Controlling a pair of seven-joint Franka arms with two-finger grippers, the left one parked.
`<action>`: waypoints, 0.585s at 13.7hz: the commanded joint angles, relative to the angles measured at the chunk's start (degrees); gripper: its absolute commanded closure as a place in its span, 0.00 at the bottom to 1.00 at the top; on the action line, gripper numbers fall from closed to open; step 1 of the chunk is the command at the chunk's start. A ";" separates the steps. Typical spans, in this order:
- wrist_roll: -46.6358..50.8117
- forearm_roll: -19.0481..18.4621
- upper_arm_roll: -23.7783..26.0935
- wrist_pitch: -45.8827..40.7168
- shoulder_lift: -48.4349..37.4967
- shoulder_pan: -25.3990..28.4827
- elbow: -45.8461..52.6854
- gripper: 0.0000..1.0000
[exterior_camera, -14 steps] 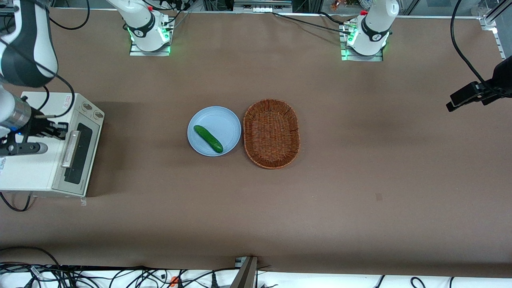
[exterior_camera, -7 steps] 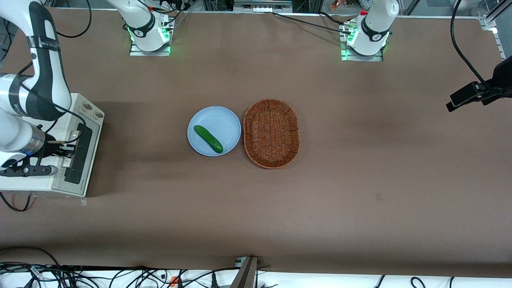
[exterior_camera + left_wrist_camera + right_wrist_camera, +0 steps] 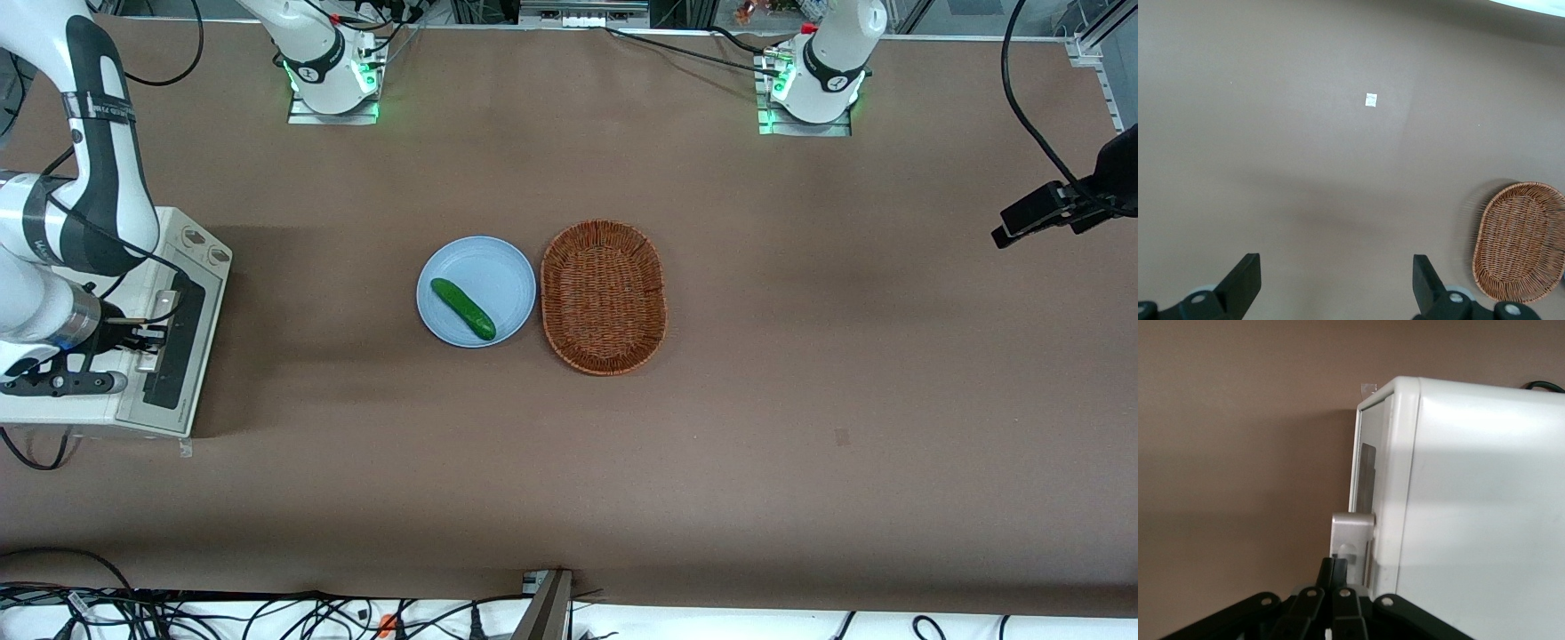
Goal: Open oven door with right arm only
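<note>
Poised at the silver handle (image 3: 164, 320) of the oven door (image 3: 178, 342), the right arm's end effector (image 3: 147, 339) had its fingers drawn close together right at the bar, though whether they truly pinched it could not be told; a good pull would swing outward and down along the door's hinge arc, not straight out. Only the right wrist view showed the door (image 3: 1368, 477) edge-on, seemingly flush and shut, while the front view alone placed the oven (image 3: 71, 404) at the working arm's end of the table (image 3: 800, 400).
</note>
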 commanded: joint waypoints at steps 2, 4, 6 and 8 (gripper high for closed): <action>-1.25 0.53 -0.45 0.44 -0.57 -0.35 -1.66 1.00; -0.46 0.53 -0.45 0.53 -0.40 -0.35 -1.75 1.00; -0.28 1.05 -0.45 0.53 -0.13 -0.27 -1.75 1.00; -0.28 2.20 -0.45 0.53 0.30 -0.09 -1.84 1.00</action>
